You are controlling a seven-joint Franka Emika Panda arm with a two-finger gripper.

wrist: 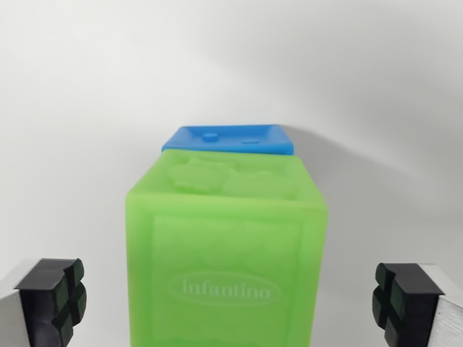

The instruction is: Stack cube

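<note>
A translucent green cube with the word "infantino" embossed on its near face fills the middle of the wrist view. Behind it, only the top edge of a blue cube shows; the rest is hidden by the green one. My gripper is open, its black pads standing well apart on either side of the green cube's lower part without touching it. I cannot tell whether the green cube rests on the blue one or stands in front of it.
A plain white surface lies all around the cubes, with a soft shadow to the wrist view's right of them.
</note>
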